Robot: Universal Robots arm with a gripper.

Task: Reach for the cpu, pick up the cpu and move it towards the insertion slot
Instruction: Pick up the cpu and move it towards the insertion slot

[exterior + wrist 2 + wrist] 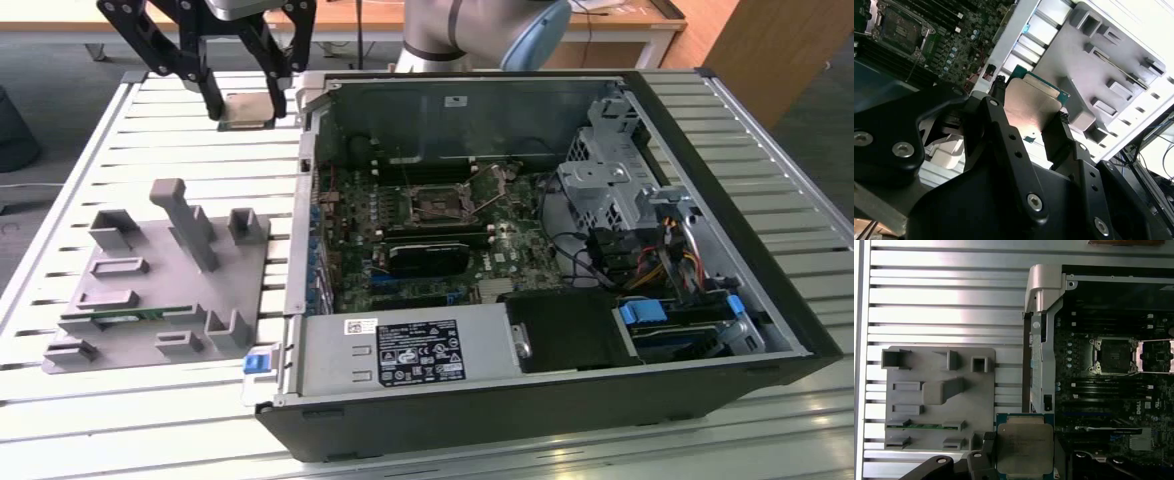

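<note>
Black two-finger pincer (244, 105) clamped on the flat square silver-topped cpu (248, 109), upper left of the exterior view, above the slatted tabletop (174, 140). Finger (988, 452) covers one chip edge. Silver-framed insertion slot (437, 205) sits mid-frame, well apart.

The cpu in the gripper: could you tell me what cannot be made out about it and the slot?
- The cpu's underside: faces away in the first wrist view.
- Its near edge: cut off by the frame there.
- Part of its top in the second wrist view: hidden behind the gripper.
- The insertion slot: contacts too small in the exterior view.
</note>
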